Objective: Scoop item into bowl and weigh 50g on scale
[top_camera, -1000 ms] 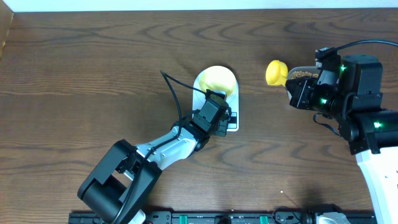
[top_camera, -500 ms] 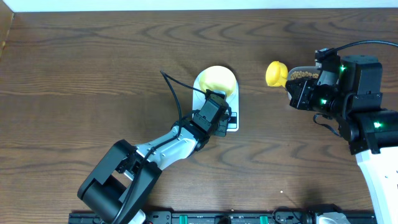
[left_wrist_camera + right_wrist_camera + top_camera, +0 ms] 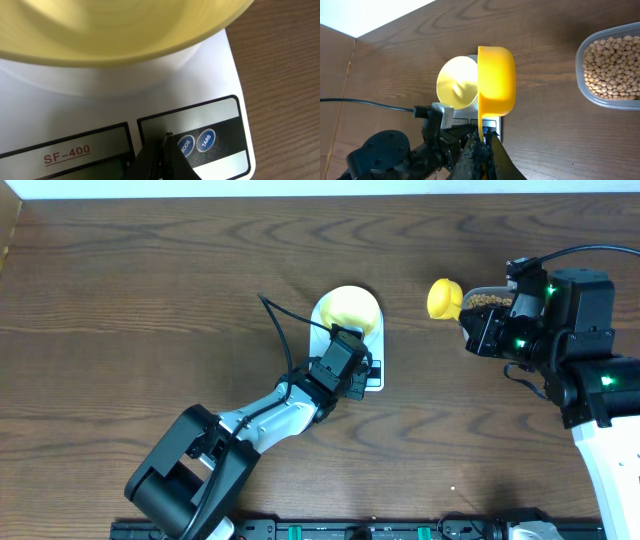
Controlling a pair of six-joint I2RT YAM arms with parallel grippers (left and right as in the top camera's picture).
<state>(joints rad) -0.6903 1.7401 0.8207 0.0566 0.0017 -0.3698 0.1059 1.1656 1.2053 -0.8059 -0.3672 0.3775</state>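
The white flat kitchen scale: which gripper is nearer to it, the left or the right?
Left. The left gripper, shut, hangs over the white kitchen scale at its buttons. The right gripper holds a yellow plastic scoop well off to the scale's right.

Overhead: looks straight down on the whole worktop [image 3: 120, 300]. Left wrist: close-up of the scale [image 3: 217, 80] just beyond the left pincer [image 3: 166, 141]. Right wrist: farther back, sharing scale and bowl [image 3: 452, 82] beyond the right pincer [image 3: 481, 142].

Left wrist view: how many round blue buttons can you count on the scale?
2. The MODE button sits right beside the left gripper tip; the TARE button is just to its right, both on the scale. The gripper may hide others.
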